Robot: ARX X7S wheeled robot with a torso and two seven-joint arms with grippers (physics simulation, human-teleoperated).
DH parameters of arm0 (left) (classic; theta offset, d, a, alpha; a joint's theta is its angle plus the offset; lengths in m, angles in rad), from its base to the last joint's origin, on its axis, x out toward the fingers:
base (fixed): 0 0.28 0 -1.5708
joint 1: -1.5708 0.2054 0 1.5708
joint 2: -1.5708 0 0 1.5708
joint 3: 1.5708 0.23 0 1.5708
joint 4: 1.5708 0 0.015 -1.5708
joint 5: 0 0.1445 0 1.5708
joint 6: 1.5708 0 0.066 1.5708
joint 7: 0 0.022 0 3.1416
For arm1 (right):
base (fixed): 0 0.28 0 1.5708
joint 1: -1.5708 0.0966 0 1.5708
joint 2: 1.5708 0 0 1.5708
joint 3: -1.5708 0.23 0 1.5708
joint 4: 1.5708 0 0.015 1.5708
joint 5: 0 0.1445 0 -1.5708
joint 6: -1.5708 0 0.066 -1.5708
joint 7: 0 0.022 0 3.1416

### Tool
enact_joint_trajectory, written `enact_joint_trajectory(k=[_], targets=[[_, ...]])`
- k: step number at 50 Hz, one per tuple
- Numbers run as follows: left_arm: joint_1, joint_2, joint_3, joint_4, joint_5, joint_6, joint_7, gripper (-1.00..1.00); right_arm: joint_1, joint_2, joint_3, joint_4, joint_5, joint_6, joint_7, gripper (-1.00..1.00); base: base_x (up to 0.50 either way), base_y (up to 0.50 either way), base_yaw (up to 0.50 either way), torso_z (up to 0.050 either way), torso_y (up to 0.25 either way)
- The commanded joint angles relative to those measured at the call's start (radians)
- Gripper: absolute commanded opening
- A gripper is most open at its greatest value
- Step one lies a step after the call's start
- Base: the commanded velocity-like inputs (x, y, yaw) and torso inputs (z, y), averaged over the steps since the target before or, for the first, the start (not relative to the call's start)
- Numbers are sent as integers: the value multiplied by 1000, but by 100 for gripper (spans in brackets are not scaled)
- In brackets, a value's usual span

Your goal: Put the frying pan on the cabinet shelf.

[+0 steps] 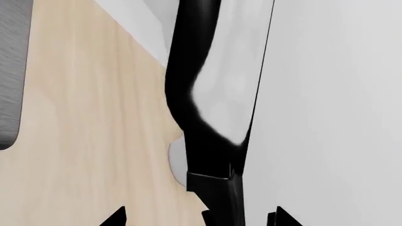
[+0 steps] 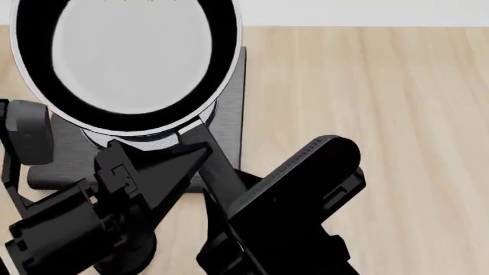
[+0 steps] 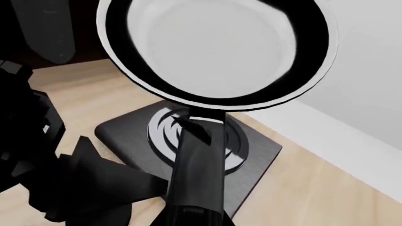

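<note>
One round black frying pan (image 2: 130, 57), glossy grey base

Frying pan (image 2: 130, 57) hides most of the square plate (image 2: 229, 97).

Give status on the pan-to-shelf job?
Done: the small black frying pan with the glossy grey base is lifted above the square black ringed plate. In hand: its handle runs down to the arms; the right gripper clamps it. Left: shelving it; whether any cabinet is in view is unclear.
</note>
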Motion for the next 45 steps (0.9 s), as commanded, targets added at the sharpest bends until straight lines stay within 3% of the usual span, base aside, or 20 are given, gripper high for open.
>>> enact_joint_trajectory(k=[1, 37, 38, 45], targets=[[3, 11, 20, -29, 36, 7, 46, 100, 11, 3, 24, -21, -36, -26, 29, -100, 0, 0, -8, 0, 0], [-36, 21, 72, -104, 83, 60, 110, 100, -48, 52, -22, -17, -47, -101, 34, -100, 0, 2, -3, 1, -1], [-34, 20, 72, -102, 85, 63, 109, -100, -49, 54, -27, -15, -50, -107, 33, -100, 0, 0, 0, 0, 0], [-34, 13, 75, -88, 86, 71, 109, -100, -51, 58, -37, -16, -50, -114, 35, -100, 0, 2, -4, 0, -1]])
